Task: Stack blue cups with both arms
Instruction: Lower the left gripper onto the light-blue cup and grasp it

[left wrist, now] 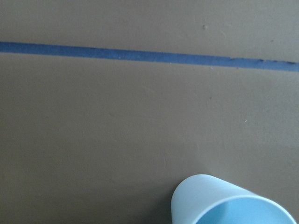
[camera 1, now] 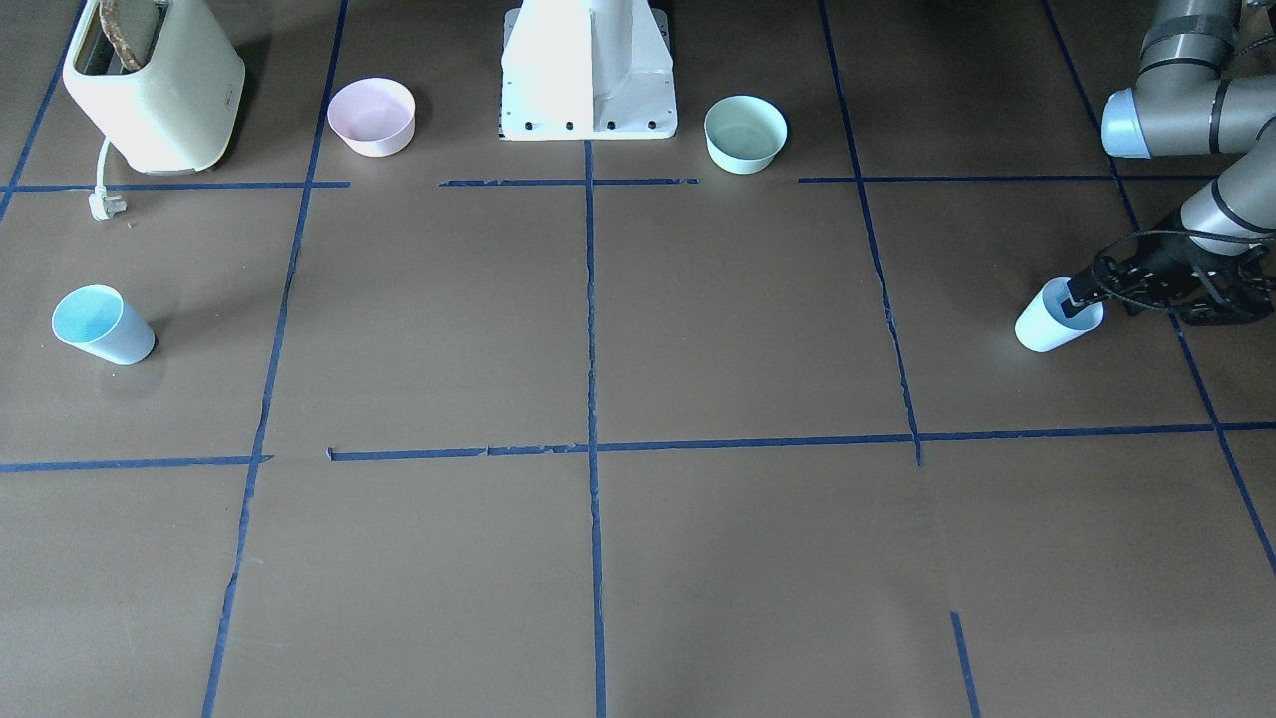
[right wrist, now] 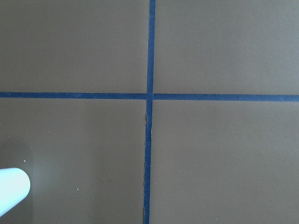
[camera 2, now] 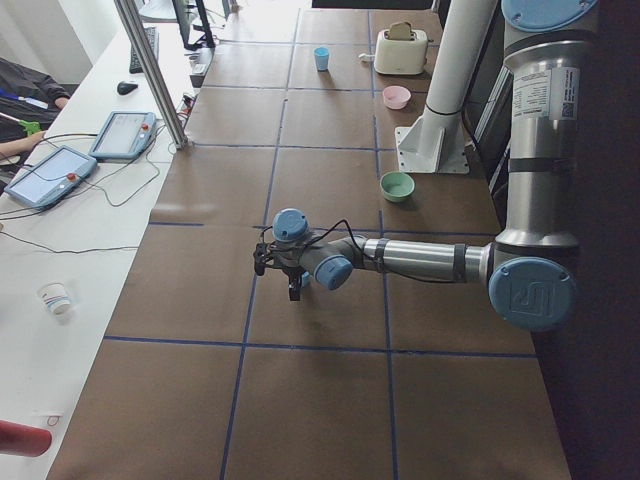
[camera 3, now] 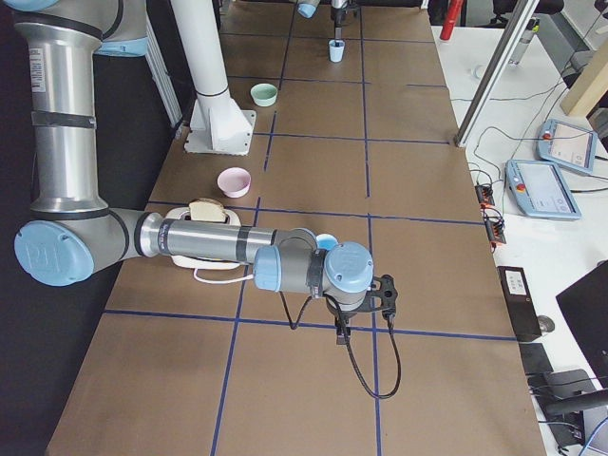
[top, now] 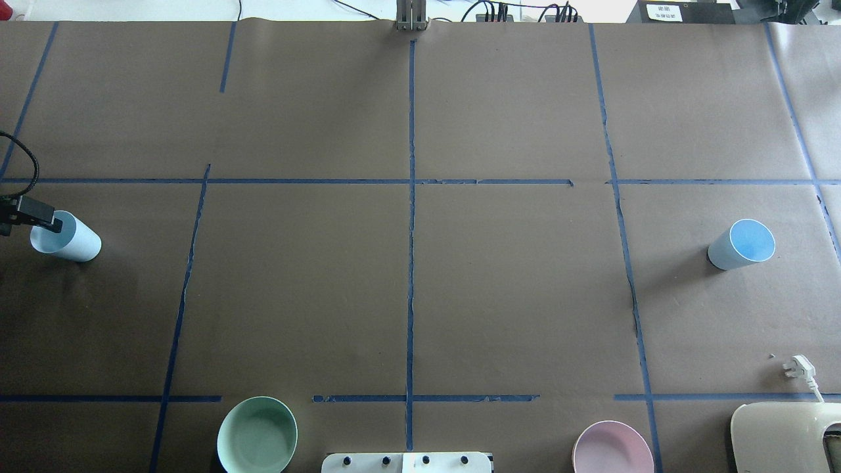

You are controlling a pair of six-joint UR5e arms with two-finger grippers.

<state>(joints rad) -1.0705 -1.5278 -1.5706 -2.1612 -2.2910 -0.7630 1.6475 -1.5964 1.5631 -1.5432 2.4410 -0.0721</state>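
One blue cup (top: 72, 243) stands at the table's far left end. My left gripper (top: 45, 222) is at its rim, with a black finger (camera 1: 1082, 292) inside the cup (camera 1: 1047, 324), and is open. The left wrist view shows this cup's rim (left wrist: 233, 200) at the bottom. The other blue cup (top: 742, 244) stands free at the right end and shows in the front view (camera 1: 100, 324). My right gripper (camera 3: 340, 328) hangs over a tape crossing beside that cup (camera 3: 326, 241). The right gripper is open.
A mint-green bowl (top: 257, 435) and a pink bowl (top: 612, 450) sit on either side of the white pedestal (camera 1: 588, 70). A cream toaster (camera 1: 150, 85) with its plug (top: 798, 366) is at the right near corner. Blue tape lines grid the brown table (top: 407, 289).
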